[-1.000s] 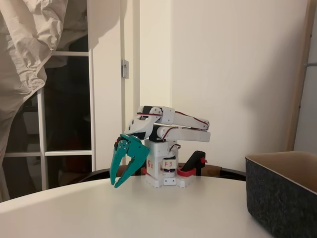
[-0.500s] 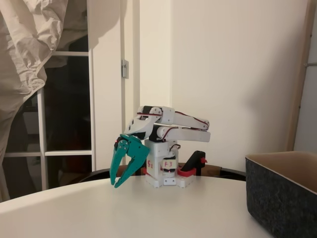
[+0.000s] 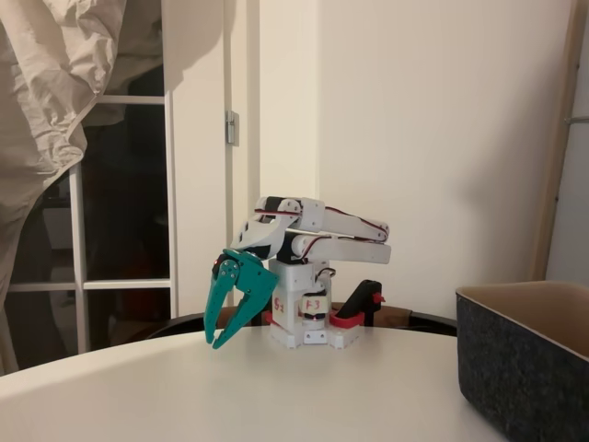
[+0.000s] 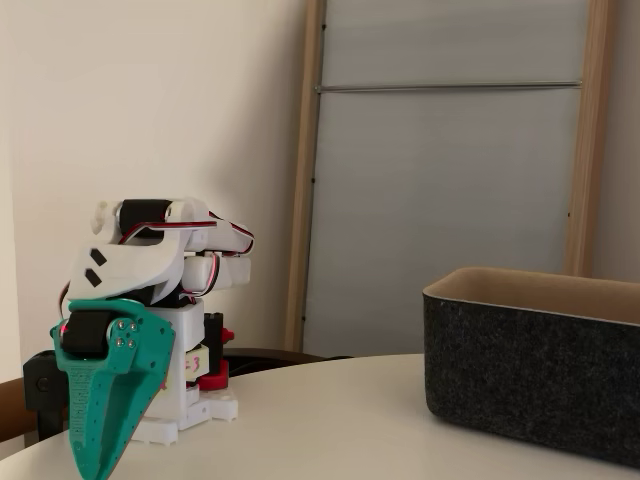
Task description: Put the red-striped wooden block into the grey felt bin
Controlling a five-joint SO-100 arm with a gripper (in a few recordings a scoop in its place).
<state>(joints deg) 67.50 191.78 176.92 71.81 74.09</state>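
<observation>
The arm is sitting folded over its white base (image 3: 304, 318), with the teal gripper (image 3: 217, 339) hanging nose-down at about eight o'clock from the base in a fixed view, its two fingers standing a little apart with nothing between them. In the other fixed view the gripper (image 4: 100, 462) is showing side-on, so the gap is not readable there. I am not finding the red-striped wooden block anywhere on the white round table (image 3: 276, 396), so I cannot tell which way it is lying from the gripper or how its long axis runs. The grey felt bin (image 3: 525, 359) is waiting well apart at about four o'clock from the gripper, its tan rim (image 4: 530, 290) open upward. A red-and-black clamp (image 3: 357, 311) is sitting just beside the base, out of the path between gripper and bin
</observation>
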